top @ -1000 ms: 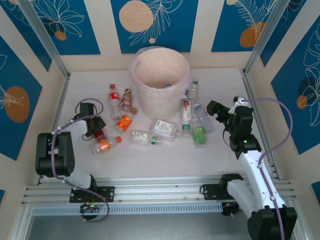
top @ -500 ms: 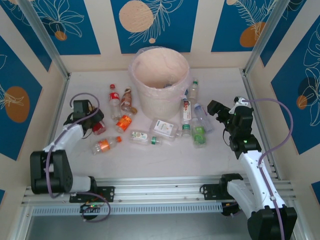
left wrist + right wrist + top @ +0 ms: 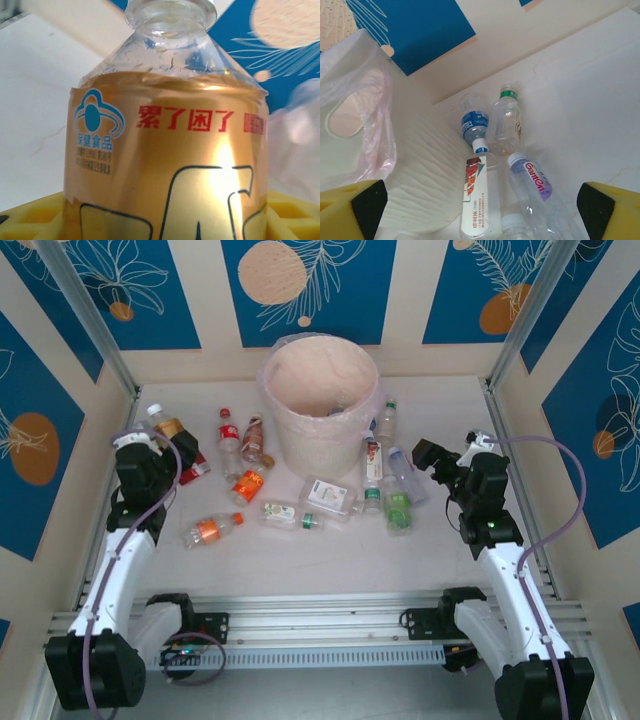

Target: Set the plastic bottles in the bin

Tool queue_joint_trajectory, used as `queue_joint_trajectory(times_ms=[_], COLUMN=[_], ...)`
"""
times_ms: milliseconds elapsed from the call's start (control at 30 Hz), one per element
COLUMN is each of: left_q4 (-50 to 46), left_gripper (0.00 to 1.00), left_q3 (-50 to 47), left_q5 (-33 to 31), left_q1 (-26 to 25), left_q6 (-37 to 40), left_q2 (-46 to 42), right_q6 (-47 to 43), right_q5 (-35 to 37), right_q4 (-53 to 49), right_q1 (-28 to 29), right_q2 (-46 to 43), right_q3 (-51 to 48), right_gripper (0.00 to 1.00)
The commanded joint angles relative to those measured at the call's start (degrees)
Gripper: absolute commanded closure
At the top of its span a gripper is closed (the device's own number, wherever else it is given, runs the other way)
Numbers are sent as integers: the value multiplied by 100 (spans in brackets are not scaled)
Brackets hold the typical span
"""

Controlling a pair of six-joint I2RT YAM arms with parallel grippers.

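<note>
Left of the bin [image 3: 318, 445], the left gripper [image 3: 170, 438] is clenched around a gold-labelled bottle [image 3: 170, 150]. Right of the bin, the right gripper [image 3: 432, 455] gapes wide, grasping nothing. More bottles [image 3: 328, 497] lie scattered round the bin's base.

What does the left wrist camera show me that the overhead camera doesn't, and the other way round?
Left wrist: close detail of the gold-labelled bottle, with its red characters, blue logo and clear neck, and the claw's yellow pads on either side of it.
Overhead: the whole layout, with the bin, loose bottles lying around it on the table, and the right claw open beside them.
Both: that bottle gripped in the left claw, in front of the blue patterned wall.
</note>
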Motion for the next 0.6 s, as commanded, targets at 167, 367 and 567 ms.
queue_joint_trajectory(times_ms=[167,367,567], left_q4=[1764,1956,1991], left_gripper=[100,100,100], left_q3=[333,758,1434], left_q5=[1037,960,719], left_q1=[-614,-1494,-1966], left_q6=[58,538,474], left_q2=[-130,68,526], right_q6=[26,95,39], right_q5=[-438,-252,-226], right_q4=[131,-46,-63], right_q1=[37,41,51], right_q2=[14,6,16], right_q3=[41,96,187], right_gripper=[0,0,0])
